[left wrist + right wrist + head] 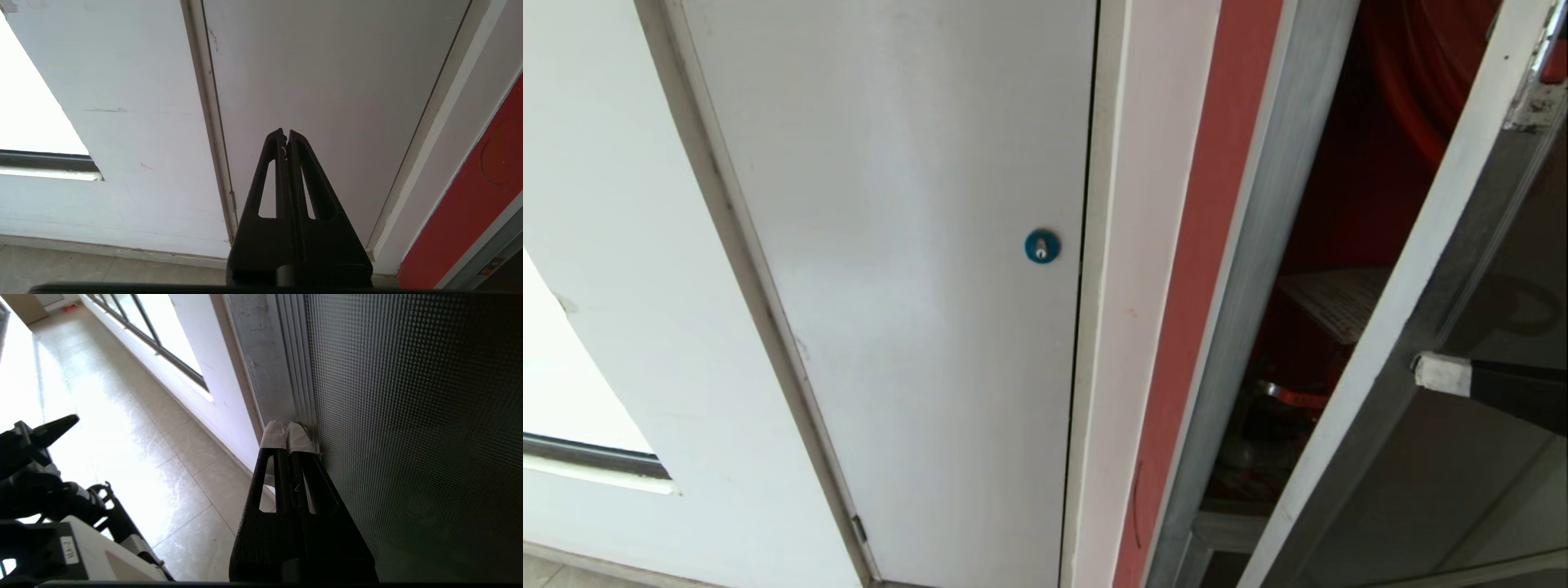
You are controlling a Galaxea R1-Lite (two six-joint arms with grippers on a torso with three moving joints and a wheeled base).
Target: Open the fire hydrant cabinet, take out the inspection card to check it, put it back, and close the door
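Door: the door [1405, 343], dark tinted glass in a silver aluminium frame, stands ajar at the right of the head view, its free edge swung out from the cabinet opening.
Cabinet: the fire hydrant cabinet [1258, 237] shows its silver frame post and a red, shadowed interior through the gap.
Card: the inspection card [1335, 300], pale with a fine printed table, lies inside the cabinet, seen through the gap between the frame post and the door edge.
Right gripper: the right gripper [287, 430] has its white-taped fingertips [1441, 373] pressed together with nothing between them; the tips rest against the door's aluminium frame, right where it meets the dotted glass.
Left gripper: the left gripper [285, 136] hangs parked low, fingers closed together and empty, pointing toward the white door [327, 81] and apart from it.
Surroundings: the white door carries a small round blue lock [1042, 246]; a red strip [1201, 269] runs between its white jamb and the cabinet frame; a pale tiled floor [122, 428] stretches beside a window [163, 339].
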